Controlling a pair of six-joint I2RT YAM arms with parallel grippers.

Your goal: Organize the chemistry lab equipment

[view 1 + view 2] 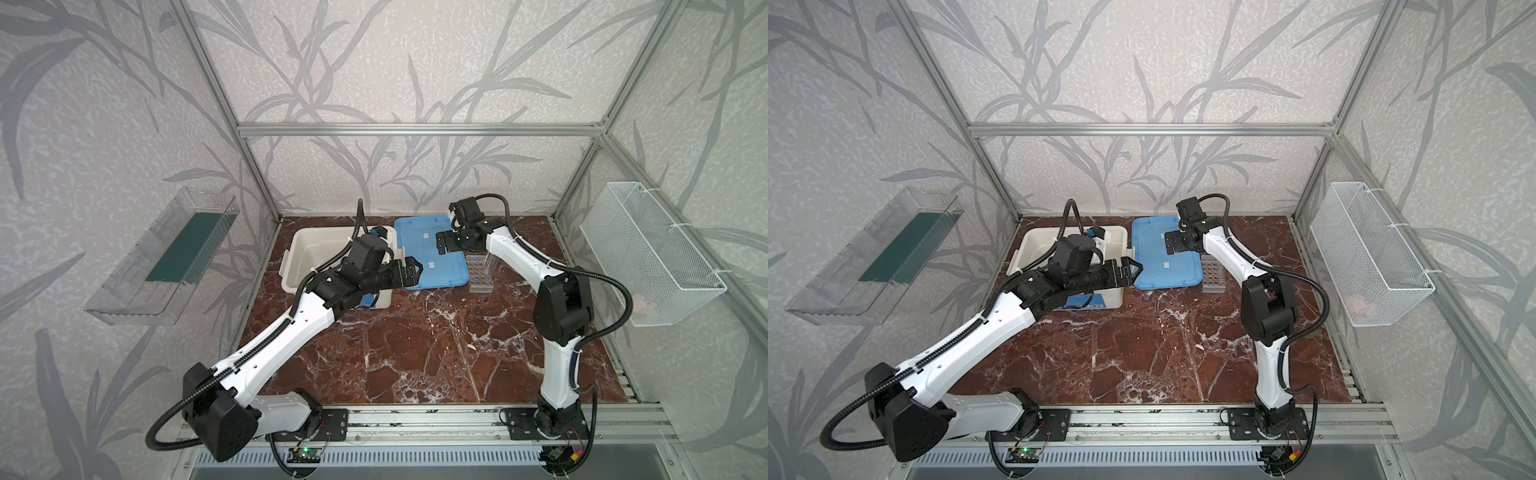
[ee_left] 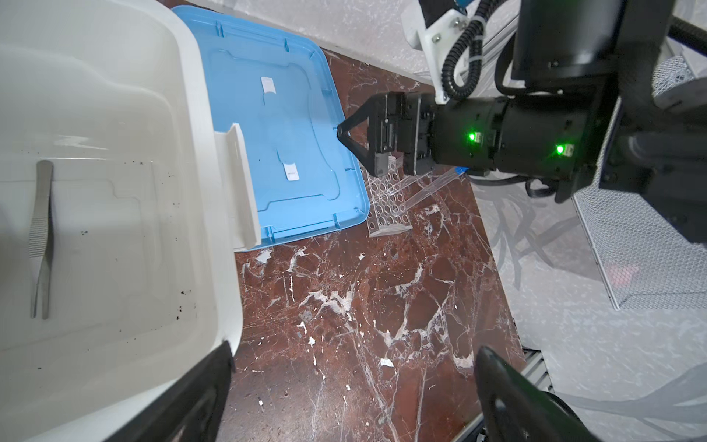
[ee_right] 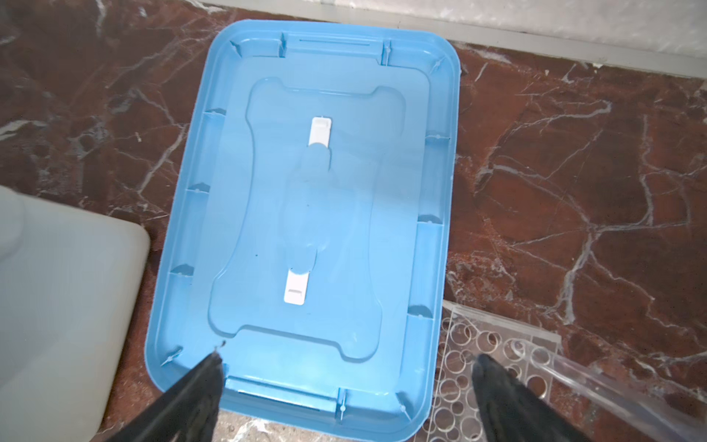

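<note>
One clear grid rack point(image 1: 480, 276) stands on the worktop point(image 1: 415, 353), tight beside the long edge of the upturned blue lid point(image 1: 419, 237); can't tell if they touch. At least one blue-capped test tube point(image 2: 432, 188) leans in it. Tweezers point(image 2: 41, 237) lie flat inside the white tub point(image 1: 291, 257). A narrow marble gap separates tub and lid. Right hand point(image 3: 350, 358): jaws wide, empty, above the lid's edge next to the rack. Left hand point(image 2: 355, 348): spread wide, empty, above the tub's front corner nearest the lid. Bare marble runs from lid and rack to the front edge.
</note>
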